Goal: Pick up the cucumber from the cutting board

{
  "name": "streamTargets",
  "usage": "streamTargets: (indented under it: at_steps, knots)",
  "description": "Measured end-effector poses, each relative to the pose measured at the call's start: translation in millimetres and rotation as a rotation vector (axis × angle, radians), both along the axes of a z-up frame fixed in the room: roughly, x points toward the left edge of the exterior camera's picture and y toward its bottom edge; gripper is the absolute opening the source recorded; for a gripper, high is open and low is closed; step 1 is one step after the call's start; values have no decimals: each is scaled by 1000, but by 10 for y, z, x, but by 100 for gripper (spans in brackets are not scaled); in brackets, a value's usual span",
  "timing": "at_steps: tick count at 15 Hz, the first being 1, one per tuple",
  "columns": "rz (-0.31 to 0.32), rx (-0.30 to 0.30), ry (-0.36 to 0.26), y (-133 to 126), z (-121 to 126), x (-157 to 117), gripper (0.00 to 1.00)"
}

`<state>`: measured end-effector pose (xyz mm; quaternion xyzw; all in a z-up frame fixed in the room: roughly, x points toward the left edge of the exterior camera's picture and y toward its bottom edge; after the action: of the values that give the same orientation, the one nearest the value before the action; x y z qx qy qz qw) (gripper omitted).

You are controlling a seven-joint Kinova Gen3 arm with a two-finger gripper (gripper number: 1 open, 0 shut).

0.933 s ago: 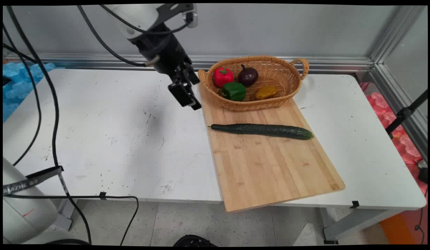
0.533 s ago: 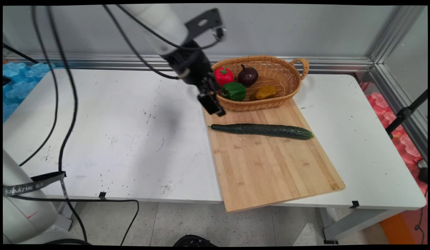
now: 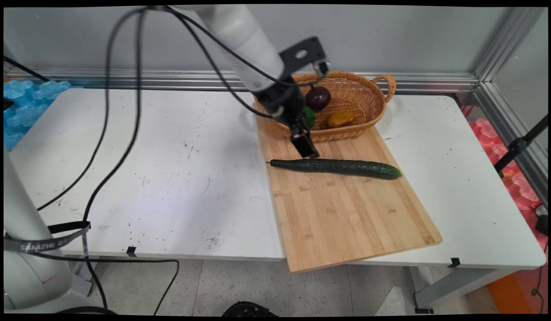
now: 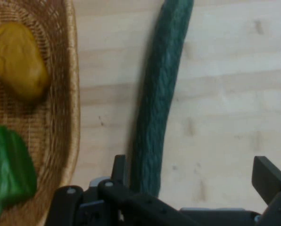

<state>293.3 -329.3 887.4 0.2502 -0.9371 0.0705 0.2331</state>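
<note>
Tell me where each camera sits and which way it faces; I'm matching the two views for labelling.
Main view: fixed above the table's near side, looking down across it toward the wall; shows the white arm, cables and hand.
Hand view: mounted on the hand, looking down along its open fingers at the cutting board.
Shared: cucumber, basket, green pepper, yellow vegetable.

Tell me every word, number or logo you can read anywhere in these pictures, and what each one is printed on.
"SAMZHE" on the black strap wrapped around the white arm base at lower left; its first letters are blurred, so the reading is uncertain.
A small red mark lower on that base is too small to read.
Nothing readable on the cucumber, cutting board, basket or end effector.
</note>
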Motion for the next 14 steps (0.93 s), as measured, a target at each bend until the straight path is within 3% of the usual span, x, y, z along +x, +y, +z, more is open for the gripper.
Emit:
streamTargets:
  at_steps: [9, 14]
  knots:
    - [-10, 25, -43, -480, -702, -649, 100]
    - [-44, 39, -68, -645, -979, -867, 100]
